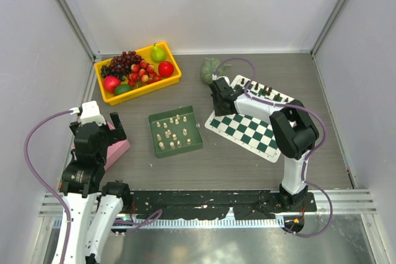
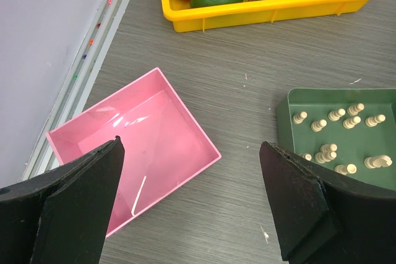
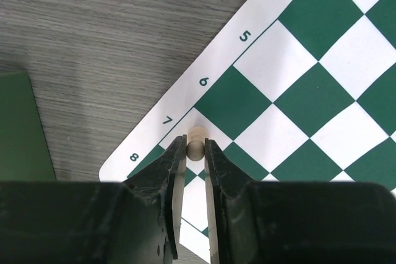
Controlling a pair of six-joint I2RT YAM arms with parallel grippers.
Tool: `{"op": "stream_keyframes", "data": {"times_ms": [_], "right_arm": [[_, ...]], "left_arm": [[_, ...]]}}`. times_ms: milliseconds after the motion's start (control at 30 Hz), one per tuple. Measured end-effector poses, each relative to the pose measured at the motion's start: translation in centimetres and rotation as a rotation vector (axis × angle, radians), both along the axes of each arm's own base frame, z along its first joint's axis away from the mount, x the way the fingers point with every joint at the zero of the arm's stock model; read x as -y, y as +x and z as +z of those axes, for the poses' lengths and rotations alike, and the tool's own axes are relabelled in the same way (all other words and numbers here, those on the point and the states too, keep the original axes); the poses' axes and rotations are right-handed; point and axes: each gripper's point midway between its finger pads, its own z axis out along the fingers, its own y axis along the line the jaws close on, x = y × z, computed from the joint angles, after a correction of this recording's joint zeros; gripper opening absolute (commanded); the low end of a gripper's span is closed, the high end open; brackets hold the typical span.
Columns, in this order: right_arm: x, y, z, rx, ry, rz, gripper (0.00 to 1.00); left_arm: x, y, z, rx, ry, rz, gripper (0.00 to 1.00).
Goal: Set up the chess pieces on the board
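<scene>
Chess pieces [image 1: 172,134] in cream lie mostly in the green tray [image 1: 152,135] at the middle of the table, just left of the board [image 1: 247,129]. One of them is out of the tray and held over the mat. The right gripper [image 3: 195,148] is clenched on that cream piece [image 3: 197,133], a small round-headed figure, probably a pawn. It is pinched between the two fingers at the board's left corner, beside the border marks 7 and 8. Whether its base touches the mat I cannot tell, as the fingers hide it. Dark pieces [image 1: 266,91] stand along the board's far edge. The left gripper [image 2: 192,146] hangs released, jaws wide, above the pink box [image 2: 154,128] at the near left.

The step in hand looks like placing this piece on a corner-side square. The next move calls for settling it flat in the middle of its square, then easing the fingers apart and lifting straight up. So light and narrow a figure could tip or cling to a finger. With the tray so full, the task seems early.
</scene>
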Motion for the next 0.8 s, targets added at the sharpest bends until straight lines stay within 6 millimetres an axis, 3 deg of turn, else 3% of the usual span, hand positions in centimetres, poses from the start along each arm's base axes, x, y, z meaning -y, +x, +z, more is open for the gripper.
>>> {"op": "stream_keyframes", "data": {"times_ms": [167,433,800], "right_arm": [[-0.13,-0.07,-0.01,-0.004,0.006,0.005,0.28],[-0.35,-0.23,-0.05,-0.011,0.014,0.017,0.19],[-0.31,-0.20,0.00,-0.011,0.016,0.015,0.18]], "left_arm": [[0.00,0.00,0.00,0.000,0.000,0.000,0.99],[0.00,0.00,0.01,0.000,0.000,0.000,0.99],[0.00,-0.02,0.03,0.002,0.000,0.000,0.99]]}}
